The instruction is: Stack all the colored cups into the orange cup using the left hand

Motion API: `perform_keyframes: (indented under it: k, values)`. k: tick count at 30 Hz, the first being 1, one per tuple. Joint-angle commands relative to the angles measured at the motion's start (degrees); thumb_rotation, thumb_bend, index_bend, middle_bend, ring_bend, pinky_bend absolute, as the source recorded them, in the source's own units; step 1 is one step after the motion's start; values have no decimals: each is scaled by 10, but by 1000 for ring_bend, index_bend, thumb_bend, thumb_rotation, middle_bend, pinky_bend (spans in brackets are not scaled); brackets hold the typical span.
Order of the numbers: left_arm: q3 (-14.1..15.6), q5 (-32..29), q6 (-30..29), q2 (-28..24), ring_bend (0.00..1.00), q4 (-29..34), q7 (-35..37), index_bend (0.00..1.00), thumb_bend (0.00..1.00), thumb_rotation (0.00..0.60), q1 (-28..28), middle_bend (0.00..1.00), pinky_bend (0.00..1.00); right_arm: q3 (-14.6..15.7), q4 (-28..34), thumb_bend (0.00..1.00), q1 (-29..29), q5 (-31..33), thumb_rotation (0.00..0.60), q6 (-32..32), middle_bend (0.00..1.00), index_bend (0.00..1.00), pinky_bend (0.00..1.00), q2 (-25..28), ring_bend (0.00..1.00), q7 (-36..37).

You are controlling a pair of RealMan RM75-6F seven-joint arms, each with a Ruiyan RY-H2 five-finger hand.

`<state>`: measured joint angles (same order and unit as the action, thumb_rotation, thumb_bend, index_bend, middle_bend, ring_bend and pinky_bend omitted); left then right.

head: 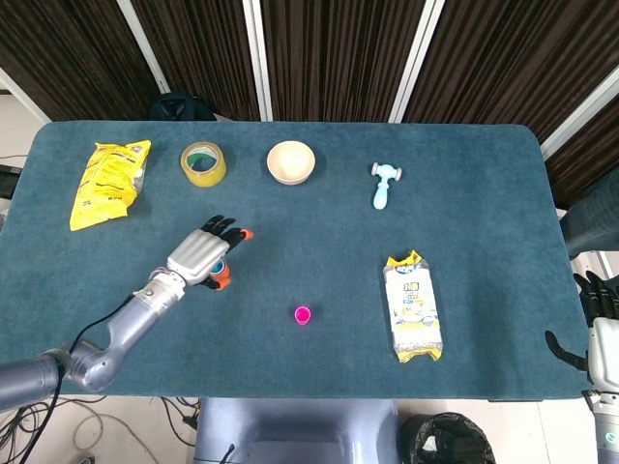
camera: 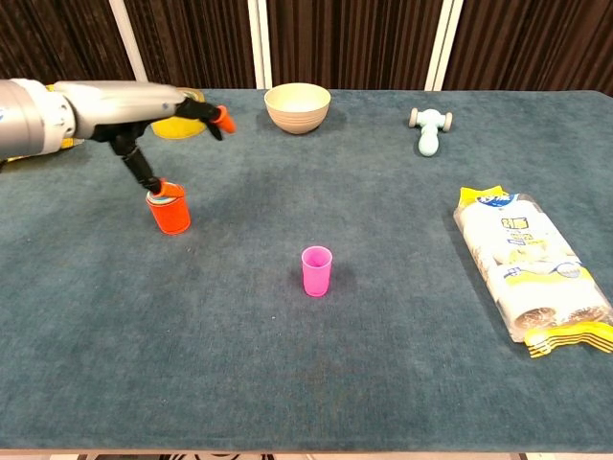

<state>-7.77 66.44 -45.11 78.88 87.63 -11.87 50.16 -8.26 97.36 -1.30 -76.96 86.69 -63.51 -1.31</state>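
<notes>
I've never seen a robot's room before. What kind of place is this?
Probably a robot test room, not a home. A blue cloth-covered table holds mismatched practice things: a pink cup, a tape roll and a toy hammer. Dark slatted panels stand behind, and cables trail on the floor.

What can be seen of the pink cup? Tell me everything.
The pink cup is small, plain and plastic-looking, tapering toward its base. It stands upright, mouth up, apparently empty, on the blue table near the middle, toward the front edge. Nothing touches it: the orange cup and the left hand lie well to its left, the pack of white rolls to its right.
</notes>
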Motion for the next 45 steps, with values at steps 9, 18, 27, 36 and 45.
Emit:
perform_keyframes:
  k: [9,18,27,36,45]
  values:
    - [-24,-20,45,52,0,70,-32,278,213,600,63,183,0,0,2,325,1,0,600,0,78,112,39,2,124,4]
    - [-7,-91,57,97,0,52,-120,300,213,600,106,177,0,-4,3,325,4,3,600,5,78,112,39,7,124,14]
    - [10,-158,51,117,0,47,-165,326,213,600,126,178,0,-5,4,324,4,4,600,5,78,112,39,7,124,15]
    - [22,-184,30,133,0,35,-194,414,215,600,136,199,0,-6,4,324,4,6,600,5,78,112,39,6,124,15]
    - [29,-192,4,140,0,31,-216,444,231,600,139,206,0,-6,3,324,3,6,600,3,78,112,39,5,124,16]
